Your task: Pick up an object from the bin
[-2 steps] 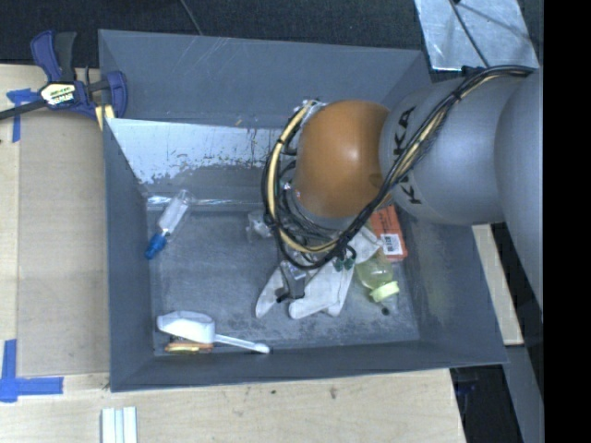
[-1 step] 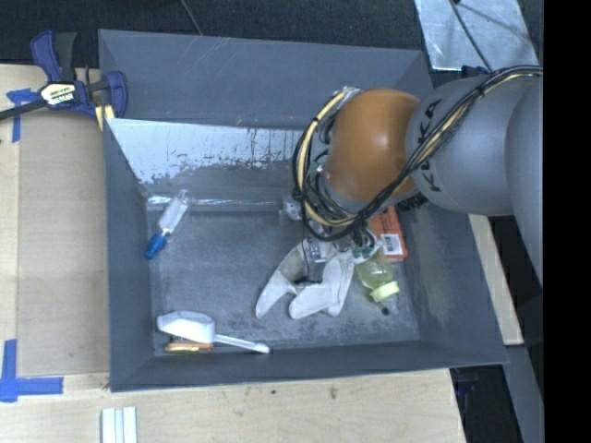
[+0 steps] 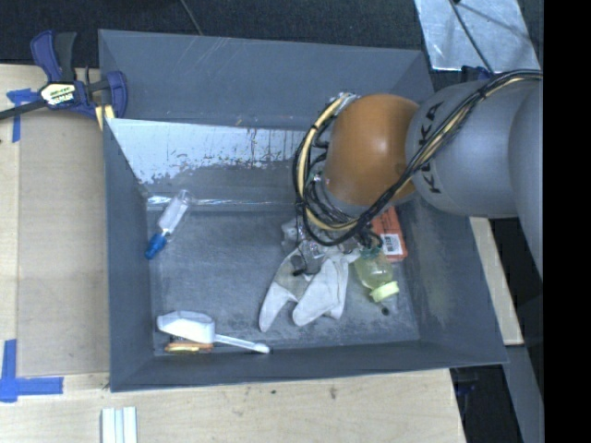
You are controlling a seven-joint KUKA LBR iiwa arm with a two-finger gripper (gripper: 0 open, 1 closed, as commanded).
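Where the near wall of the grey metal bin [image 3: 277,377] meets its floor, I see a white plastic scoop with a long thin handle [image 3: 189,326] lying in the left corner. A small orange-brown piece [image 3: 185,346] is tucked just beside it against the wall. Further in and right of centre lies a crumpled white cloth item, limp and forked into two lobes [image 3: 314,301]. That is the thing my gripper [image 3: 303,258] is over; it has its tip at the cloth's far end and looks to be touching it. Whether the gripper is spread or pressed together I cannot tell from my screen, since the wrist hides it. Just right of the cloth sits a small translucent yellow-green plastic piece [image 3: 377,282], and beyond it a flat orange-red packet [image 3: 391,238] partly under the wrist. Well apart, on the far left, lies a clear tube with a blue tip [image 3: 168,221]. Above the wrist I see the arm's rounded orange cover [image 3: 369,150] with its looped cables.
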